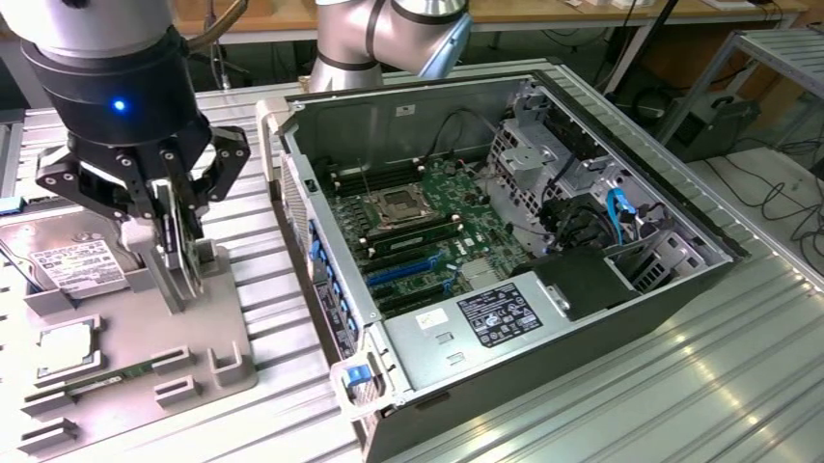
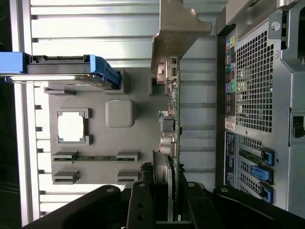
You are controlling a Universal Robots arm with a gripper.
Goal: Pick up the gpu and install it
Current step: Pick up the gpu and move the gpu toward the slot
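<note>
The gripper [image 1: 177, 253] is closed on the gpu [image 2: 175, 112], which stands on edge in its tray [image 2: 136, 86]. Likely light, stiff, fragile; best held across the bare board edge.

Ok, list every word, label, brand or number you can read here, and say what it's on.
Nothing can be read as text.
Power supply label inside the computer case: white print on black, too small to read.
Hard drive label: printed lines, blurred, unreadable.
Coloured port sticker on the case's rear panel: coloured marks, no legible characters.
Red and white sticker below it: too small to read.
</note>
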